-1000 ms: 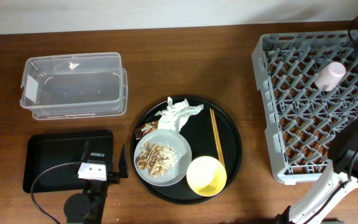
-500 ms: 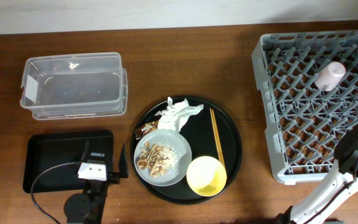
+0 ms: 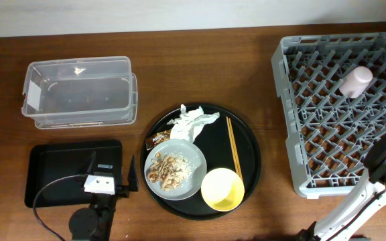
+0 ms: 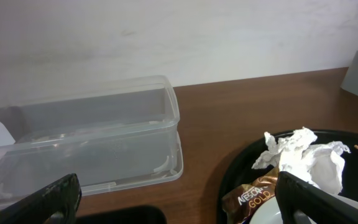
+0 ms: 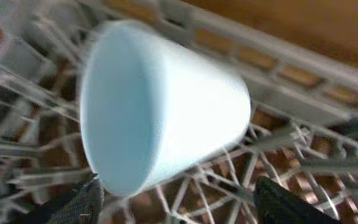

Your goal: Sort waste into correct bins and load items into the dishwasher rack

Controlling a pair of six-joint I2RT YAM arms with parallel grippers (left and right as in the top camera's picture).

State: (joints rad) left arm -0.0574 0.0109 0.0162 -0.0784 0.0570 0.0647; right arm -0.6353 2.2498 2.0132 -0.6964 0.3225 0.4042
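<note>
The dishwasher rack (image 3: 327, 100) sits far right on the surface (image 3: 246, 67), the round black tray (image 3: 246, 144) in the middle. The napkin (image 4: 303, 155) lies ahead-right of the left pincer (image 4: 178, 186) — spread, empty, the nearer arm. The pink cup (image 5: 160, 106) lies on its side in the rack, just ahead of the right pincer (image 5: 179, 194), also spread and empty. The wrapper (image 4: 253, 198) touches the napkin — within the left arm's easy reach, I judge.

Pink cup (image 3: 356, 81) on its side in grey dishwasher rack (image 3: 281, 100), yellow bowl (image 3: 222, 189) upright, chopsticks (image 3: 233, 144) left of rack
</note>
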